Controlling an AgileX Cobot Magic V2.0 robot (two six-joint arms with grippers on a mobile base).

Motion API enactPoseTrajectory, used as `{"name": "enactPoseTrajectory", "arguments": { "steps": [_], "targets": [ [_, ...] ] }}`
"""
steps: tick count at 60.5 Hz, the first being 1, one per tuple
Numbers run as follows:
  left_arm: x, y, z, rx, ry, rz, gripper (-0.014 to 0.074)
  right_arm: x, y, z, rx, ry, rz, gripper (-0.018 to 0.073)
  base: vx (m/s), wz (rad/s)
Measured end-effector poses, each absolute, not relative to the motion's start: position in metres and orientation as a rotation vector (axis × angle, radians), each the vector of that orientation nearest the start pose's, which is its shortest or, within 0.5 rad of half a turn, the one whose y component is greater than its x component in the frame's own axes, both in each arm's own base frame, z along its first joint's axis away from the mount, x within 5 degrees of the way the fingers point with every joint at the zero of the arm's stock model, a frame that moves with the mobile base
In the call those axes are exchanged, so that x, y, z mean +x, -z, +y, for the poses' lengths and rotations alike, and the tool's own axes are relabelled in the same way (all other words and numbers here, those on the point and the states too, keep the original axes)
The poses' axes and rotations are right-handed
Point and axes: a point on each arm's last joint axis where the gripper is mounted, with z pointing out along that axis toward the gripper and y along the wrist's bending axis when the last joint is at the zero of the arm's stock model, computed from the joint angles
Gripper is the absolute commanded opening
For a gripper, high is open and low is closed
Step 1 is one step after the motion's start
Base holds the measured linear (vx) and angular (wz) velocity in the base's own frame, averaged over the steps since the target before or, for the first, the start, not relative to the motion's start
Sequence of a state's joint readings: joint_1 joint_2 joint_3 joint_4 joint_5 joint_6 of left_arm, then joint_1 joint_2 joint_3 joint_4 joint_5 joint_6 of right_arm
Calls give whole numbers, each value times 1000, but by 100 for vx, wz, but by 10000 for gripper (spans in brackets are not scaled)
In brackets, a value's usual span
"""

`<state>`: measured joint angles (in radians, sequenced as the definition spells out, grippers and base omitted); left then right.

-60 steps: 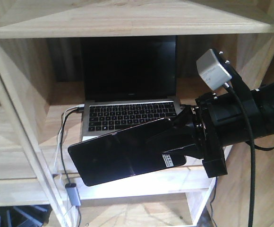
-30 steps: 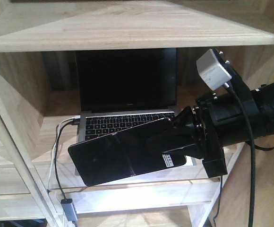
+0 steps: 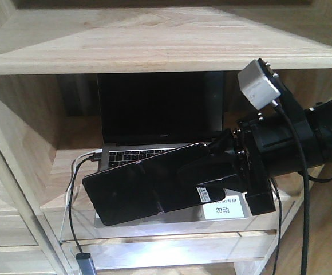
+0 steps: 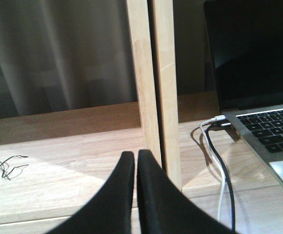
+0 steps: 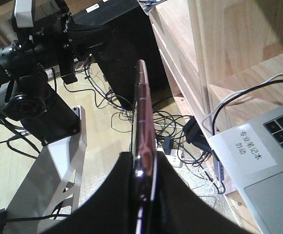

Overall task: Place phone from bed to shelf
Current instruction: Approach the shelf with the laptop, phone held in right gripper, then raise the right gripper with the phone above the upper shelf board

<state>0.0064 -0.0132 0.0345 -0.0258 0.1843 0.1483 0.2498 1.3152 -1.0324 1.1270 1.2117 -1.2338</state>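
Black and glossy, the phone (image 3: 146,195) hangs in the air in front of the light-wood shelf (image 3: 154,40). It is held at its right end by the right gripper (image 3: 192,175), whose dark fingers (image 3: 212,166) are clamped across its face and back. In the front-facing view it sits tilted, with the free left end lower than the gripped end, and a small white sticker (image 3: 205,193) shows close to the fingers. The right wrist view shows the phone (image 5: 142,112) edge-on, its rim pinkish, rising out of the two fingers (image 5: 119,195). Behind the phone a grey laptop (image 3: 154,109) stands open on a shelf board, its screen dark and part of its keyboard hidden by the phone. Whether the two touch cannot be told from the front, while the wrist view places the laptop (image 5: 278,161) off to the phone's right. A white label (image 3: 223,207) with printed characters lies on the laptop's palm rest. White and black cables (image 3: 74,177) run from the laptop's left side down past the board. A pale grey camera block (image 3: 259,84) sits on top of the right arm. The left gripper (image 4: 134,163) has its black fingers (image 4: 117,195) nearly together, with only a thin slit between them and nothing held. It is in front of a wooden upright (image 4: 153,87) of the shelf, and a loose dark wire (image 4: 7,165) lies on the board to its left.
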Motion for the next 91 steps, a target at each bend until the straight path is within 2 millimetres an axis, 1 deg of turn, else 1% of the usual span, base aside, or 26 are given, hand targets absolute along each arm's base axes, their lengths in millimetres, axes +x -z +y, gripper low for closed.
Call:
{"name": "enactPoseTrajectory", "arguments": {
  "steps": [91],
  "targets": [
    [56, -185, 0, 102, -93, 1687, 1, 214, -338, 134, -1213, -1124, 1902, -2, 1, 0]
  ]
}}
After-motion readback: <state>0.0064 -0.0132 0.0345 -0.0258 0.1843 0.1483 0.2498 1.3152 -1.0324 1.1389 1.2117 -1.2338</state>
